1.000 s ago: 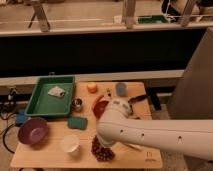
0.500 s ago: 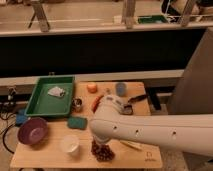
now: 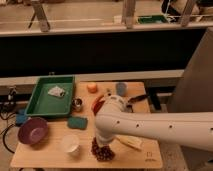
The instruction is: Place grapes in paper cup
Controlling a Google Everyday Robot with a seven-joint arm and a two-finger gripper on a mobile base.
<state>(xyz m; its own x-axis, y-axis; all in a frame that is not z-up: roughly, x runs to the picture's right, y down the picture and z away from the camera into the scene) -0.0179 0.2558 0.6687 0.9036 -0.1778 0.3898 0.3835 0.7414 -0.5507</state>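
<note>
A dim room, a dark counter running behind a light wooden table (image 3: 45, 157). A white arm bends down near the table's front edge. Its hand (image 3: 101, 143) is some way above the grapes (image 3: 104, 152); whether it is spread or closed cannot be told. The paper cup (image 3: 70, 144) stands just beside the bunch, on the purple bowl's (image 3: 33, 131) side, so the carry looks short and sideways.

Prob. robot lab: wooden table (image 3: 46, 155), railings (image 3: 42, 17), claw (image 3: 102, 140) above grapes (image 3: 104, 153).

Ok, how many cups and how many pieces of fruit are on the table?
Cups: 3 (paper cup, metal cup, blue-grey cup)
Fruit: 3 (grapes, orange, banana)
Total: 6
Jaws: still above the grapes, behind the arm.
</note>
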